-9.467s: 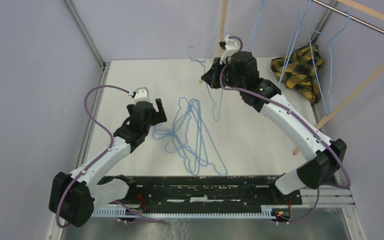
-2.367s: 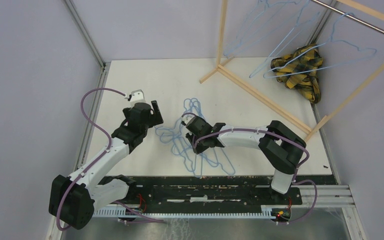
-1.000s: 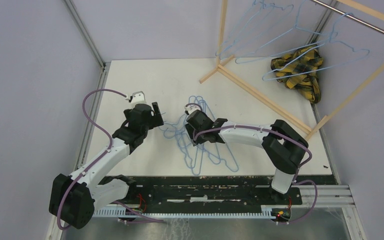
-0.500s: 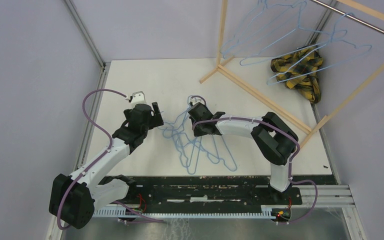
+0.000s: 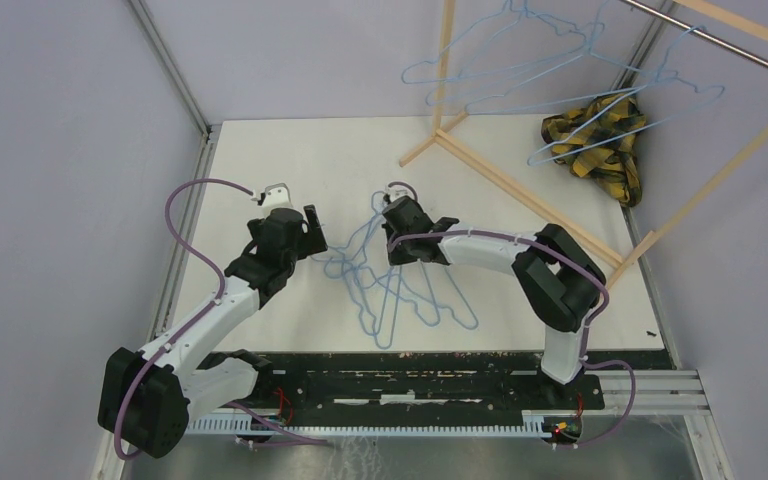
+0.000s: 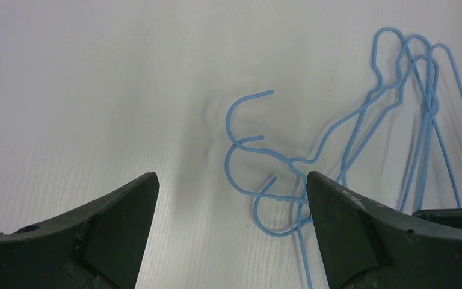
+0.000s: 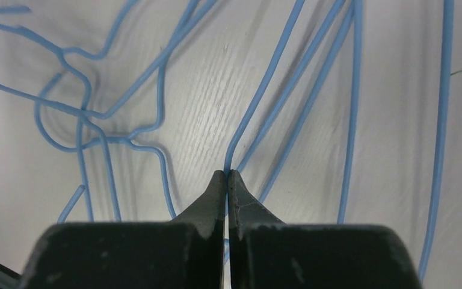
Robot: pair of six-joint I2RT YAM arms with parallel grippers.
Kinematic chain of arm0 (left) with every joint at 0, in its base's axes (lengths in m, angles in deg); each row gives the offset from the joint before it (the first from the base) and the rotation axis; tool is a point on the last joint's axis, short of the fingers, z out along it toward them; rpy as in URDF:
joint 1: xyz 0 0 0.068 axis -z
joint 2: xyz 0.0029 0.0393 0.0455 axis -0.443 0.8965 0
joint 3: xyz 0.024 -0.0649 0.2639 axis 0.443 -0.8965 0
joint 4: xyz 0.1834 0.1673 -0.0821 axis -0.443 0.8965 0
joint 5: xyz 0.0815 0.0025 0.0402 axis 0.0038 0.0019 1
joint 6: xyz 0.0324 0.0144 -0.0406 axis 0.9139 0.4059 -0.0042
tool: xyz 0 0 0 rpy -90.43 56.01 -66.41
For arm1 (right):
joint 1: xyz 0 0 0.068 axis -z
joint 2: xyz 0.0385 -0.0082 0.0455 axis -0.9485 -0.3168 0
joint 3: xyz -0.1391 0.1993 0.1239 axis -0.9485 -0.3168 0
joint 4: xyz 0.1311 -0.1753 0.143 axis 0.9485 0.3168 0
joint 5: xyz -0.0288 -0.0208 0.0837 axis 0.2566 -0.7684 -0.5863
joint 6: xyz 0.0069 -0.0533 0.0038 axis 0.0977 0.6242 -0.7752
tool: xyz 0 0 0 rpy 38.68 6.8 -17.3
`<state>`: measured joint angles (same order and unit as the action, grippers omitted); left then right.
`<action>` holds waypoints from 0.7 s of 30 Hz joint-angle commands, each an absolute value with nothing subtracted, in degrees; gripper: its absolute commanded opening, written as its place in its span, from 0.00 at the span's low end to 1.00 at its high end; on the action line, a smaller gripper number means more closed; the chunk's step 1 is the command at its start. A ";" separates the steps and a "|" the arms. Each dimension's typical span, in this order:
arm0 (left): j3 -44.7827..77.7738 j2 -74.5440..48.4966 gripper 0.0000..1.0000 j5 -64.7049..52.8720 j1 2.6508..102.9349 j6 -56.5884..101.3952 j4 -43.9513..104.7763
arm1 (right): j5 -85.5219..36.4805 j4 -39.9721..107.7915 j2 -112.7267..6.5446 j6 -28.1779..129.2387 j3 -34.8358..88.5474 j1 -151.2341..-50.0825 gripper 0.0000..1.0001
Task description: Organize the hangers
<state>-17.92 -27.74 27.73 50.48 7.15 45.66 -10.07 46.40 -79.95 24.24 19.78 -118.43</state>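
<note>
Several light-blue wire hangers [image 5: 390, 290] lie tangled on the white table between my two grippers. More hangers [image 5: 520, 70] hang from the rod at the back right. My right gripper [image 5: 397, 230] is low over the far end of the pile; in the right wrist view it [image 7: 227, 174] is shut on one blue wire of a hanger [image 7: 258, 102]. My left gripper [image 5: 316, 232] is open just left of the pile. In the left wrist view it [image 6: 228, 180] is open, with three hanger hooks [image 6: 246, 150] on the table between its fingers, the right finger [image 6: 337, 217] close against a wire.
A wooden rack frame [image 5: 505, 185] crosses the back right of the table, with a metal rod [image 5: 720, 42] overhead. A yellow-black plaid cloth [image 5: 600, 140] lies under the hanging hangers. A metal rail [image 5: 185, 240] and purple walls bound the left side.
My right gripper has moved a little toward the far side with the wire in it, and the pile has shifted with it. The hanging hangers swing. The left arm is still.
</note>
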 commanded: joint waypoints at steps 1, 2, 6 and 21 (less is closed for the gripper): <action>-17.97 -28.82 0.99 28.36 50.30 4.72 43.17 | -14.00 39.94 -75.94 23.58 23.82 -115.26 0.01; -17.97 -28.76 0.99 28.27 50.33 4.72 43.11 | -15.20 39.19 -76.43 23.16 24.63 -114.70 0.01; -17.96 -28.49 0.99 28.34 50.33 4.80 43.29 | -17.61 35.96 -78.53 20.64 26.70 -113.25 0.01; -17.94 -27.57 0.99 28.16 50.29 5.07 43.02 | -19.54 39.74 -91.25 21.00 39.73 -111.25 0.50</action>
<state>-17.94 -27.70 27.71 50.48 7.15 45.66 -19.62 37.83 -92.04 18.19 38.29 -111.43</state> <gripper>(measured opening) 0.992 0.438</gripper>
